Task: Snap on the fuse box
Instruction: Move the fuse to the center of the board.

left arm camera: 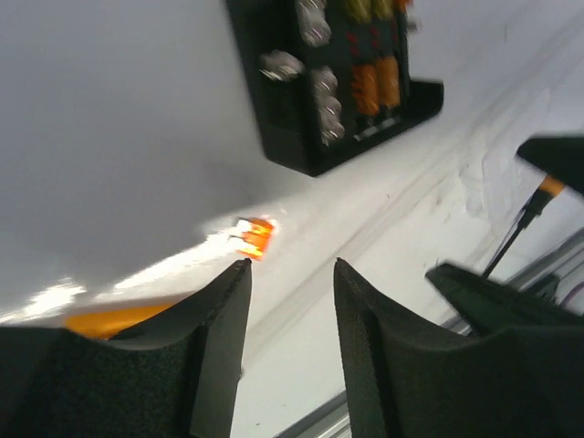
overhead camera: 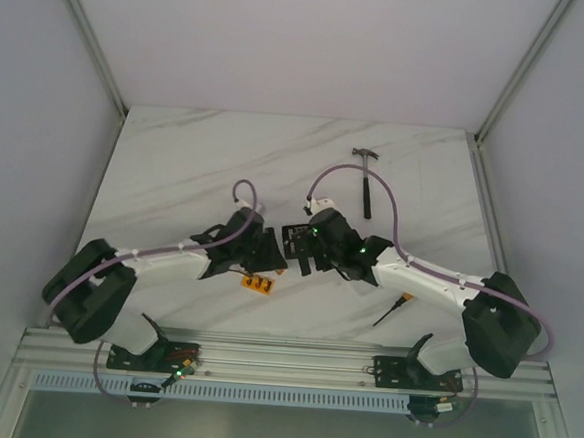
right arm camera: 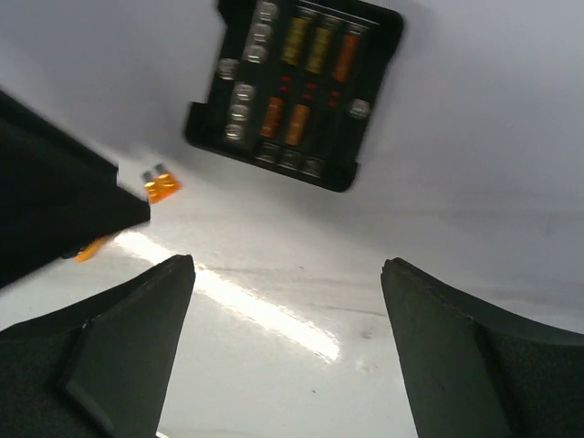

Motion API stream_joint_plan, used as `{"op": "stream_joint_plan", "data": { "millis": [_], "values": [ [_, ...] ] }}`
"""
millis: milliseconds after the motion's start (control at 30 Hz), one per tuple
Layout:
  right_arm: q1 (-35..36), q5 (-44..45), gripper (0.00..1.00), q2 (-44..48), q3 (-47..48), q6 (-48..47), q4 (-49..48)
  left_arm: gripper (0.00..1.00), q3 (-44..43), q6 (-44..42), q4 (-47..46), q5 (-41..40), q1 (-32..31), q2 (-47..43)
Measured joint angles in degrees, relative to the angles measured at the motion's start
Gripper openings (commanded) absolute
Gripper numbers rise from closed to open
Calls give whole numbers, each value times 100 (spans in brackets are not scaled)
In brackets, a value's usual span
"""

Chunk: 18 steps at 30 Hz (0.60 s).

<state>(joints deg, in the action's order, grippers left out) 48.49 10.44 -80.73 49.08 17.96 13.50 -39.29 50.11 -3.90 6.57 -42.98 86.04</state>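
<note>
From the top camera, one fuse box (overhead camera: 294, 241) lies at the middle of the marble table (overhead camera: 176, 161), with the two arms meeting over it. The left gripper (overhead camera: 273, 256) sits just at its left and the right gripper (overhead camera: 305, 256) at its lower right; how far either is open cannot be told from here. One hammer (overhead camera: 367, 179) lies at upper right, well apart. One orange strip (overhead camera: 257, 283) lies below the left gripper. One screwdriver (overhead camera: 391, 311) lies at lower right.

In the left wrist view, the fuse box (left arm camera: 338, 82) fills the upper middle of the frame. The left gripper (left arm camera: 292, 274) shows two fingers (left arm camera: 219, 347) at the bottom, parted by a moderate gap with nothing between them. One loose orange fuse (left arm camera: 255, 235) lies on the table just above the left fingertip. The screwdriver (left arm camera: 520, 228) shows at right.

In the right wrist view, the fuse box (right arm camera: 297, 91) lies at top centre, holding five fuses: two yellow and three orange. The right gripper (right arm camera: 287, 274) has its two fingers (right arm camera: 128, 347) spread wide and holds nothing. The loose orange fuse (right arm camera: 160, 185) lies left of the box.
</note>
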Motion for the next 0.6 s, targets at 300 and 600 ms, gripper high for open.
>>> {"op": "stream_joint_plan", "data": {
  "millis": [300, 600],
  "values": [
    [570, -498, 75, -479, -46, -758, -992, 77, 1025, -37, 52, 146, 1567, -1523],
    [693, -855, 60, -1266, -245, -1637, -2076, 93, 1416, -87, 118, 435, 2365, -2159]
  ]
}}
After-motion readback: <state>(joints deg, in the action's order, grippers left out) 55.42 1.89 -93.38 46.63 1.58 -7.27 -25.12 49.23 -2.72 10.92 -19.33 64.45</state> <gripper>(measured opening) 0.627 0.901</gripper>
